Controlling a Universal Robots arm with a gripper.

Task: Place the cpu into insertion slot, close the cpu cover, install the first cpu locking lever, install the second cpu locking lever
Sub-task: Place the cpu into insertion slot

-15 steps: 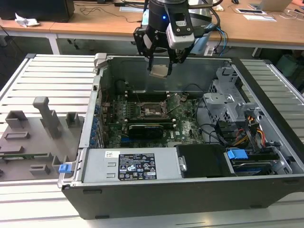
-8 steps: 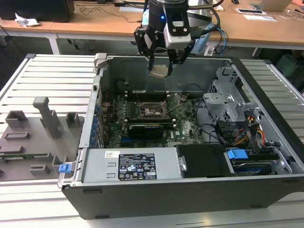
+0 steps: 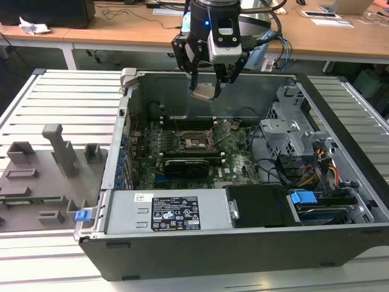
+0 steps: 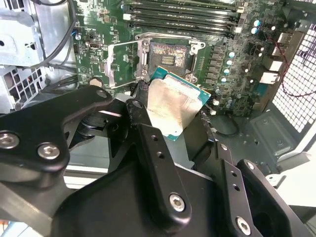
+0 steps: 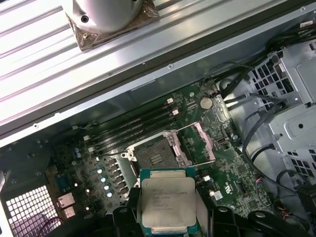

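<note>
The hand [image 3: 207, 84] was found clamped on the cpu [image 3: 205, 92], which was gripped by two opposite edges. The cpu was held tilted in the air, well above the open socket [image 3: 196, 141] and apart from it. In the first wrist view the socket's contact field was seen exposed. The cpu cover [image 5: 204, 142] was noted swung up, just beside the socket. Memory slots [image 5: 133, 124] were recorded near the socket. The socket was located inside the open computer case [image 3: 200, 243], which was set on the bench [image 3: 61, 103].
</note>
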